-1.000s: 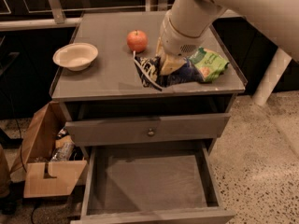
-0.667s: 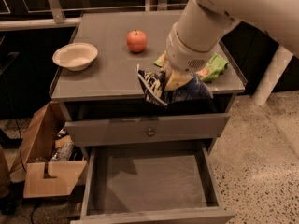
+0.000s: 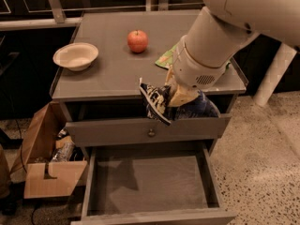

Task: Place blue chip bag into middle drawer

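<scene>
Blue chip bag (image 3: 158, 105) is off the cabinet top, up in the air at the near edge of the cabinet, right of center, tilted with its pale sealed end and white lettering pointing left and near. The navy body bulges out to the right, in front of the gap under the top. The gripper (image 3: 180, 97) comes down from the far right on the big white arm (image 3: 211, 50) and is on the middle of the bag. One tan finger (image 3: 180, 93) shows pressed into the crinkled foil; the fingers are closed onto the bag and carry it. Right below the bag is the closed drawer front (image 3: 108, 131) with its small round knob (image 3: 151, 133). Below that, the middle drawer (image 3: 150, 186) is pulled out toward the near side, with only its flat grey floor and a shadow showing inside. On the cabinet top (image 3: 112, 69) a green snack bag (image 3: 167, 59) lies just far of the gripper, partly hidden by the arm. A red apple (image 3: 138, 41) sits far center, and a cream bowl (image 3: 75, 56) sits far left with a plain inside. On the floor to the left stands an open cardboard box (image 3: 51, 178) with some clutter in it, too dark to name.
</scene>
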